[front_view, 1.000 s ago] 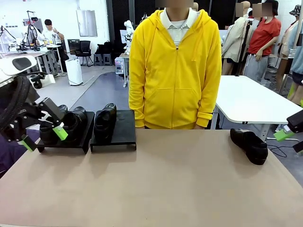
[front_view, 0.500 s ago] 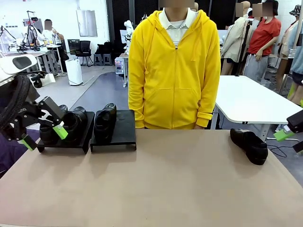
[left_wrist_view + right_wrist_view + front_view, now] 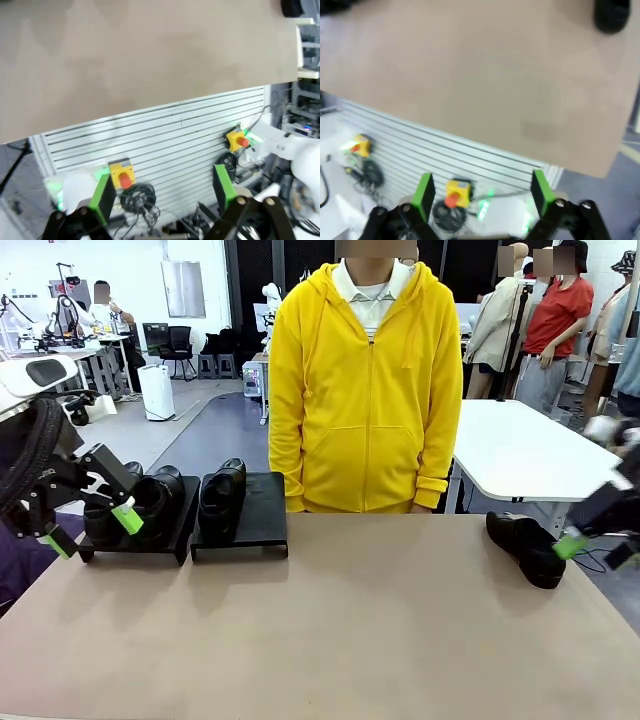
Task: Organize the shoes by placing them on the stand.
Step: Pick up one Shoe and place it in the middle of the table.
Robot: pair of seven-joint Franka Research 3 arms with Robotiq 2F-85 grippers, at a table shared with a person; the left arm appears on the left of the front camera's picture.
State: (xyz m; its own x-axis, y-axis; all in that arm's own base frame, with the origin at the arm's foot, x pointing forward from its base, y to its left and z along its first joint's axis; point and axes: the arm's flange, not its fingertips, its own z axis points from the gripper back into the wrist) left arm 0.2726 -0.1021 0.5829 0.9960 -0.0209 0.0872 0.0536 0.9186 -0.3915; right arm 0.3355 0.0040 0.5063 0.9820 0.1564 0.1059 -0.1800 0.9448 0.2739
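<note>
Standing across from the person in the yellow hoodie (image 3: 366, 390), I count three shoes already parked at the far left of the tabletop (image 3: 330, 630): two crowded together on the left stand (image 3: 140, 537), one on the right stand (image 3: 245, 522) with bare platform beside it. That gap reads as the slot kept for the last shoe (image 3: 527, 548), which lies alone near the far right edge, well apart from both stands and pointing roughly along the edge.

The right gripper (image 3: 592, 550) sits just beside that shoe, blurred, its jaws spread wide with nothing between them; one green pad looks close to the shoe's near end, though I cannot tell whether it touches. Its placement makes sense as a reach for the stray shoe, since that arm is the nearer one. In the right wrist view the green pads (image 3: 424, 192) stand well apart over the tabletop edge, with a dark shape at the top right that is probably the shoe.

The left gripper (image 3: 88, 528) hangs in front of the left stand, jaws also wide and empty, near the pair there without gripping either. I judge its share finished, so it waits clear of the middle. The person's arms hang at their sides, hands off the tabletop, taking no part.
</note>
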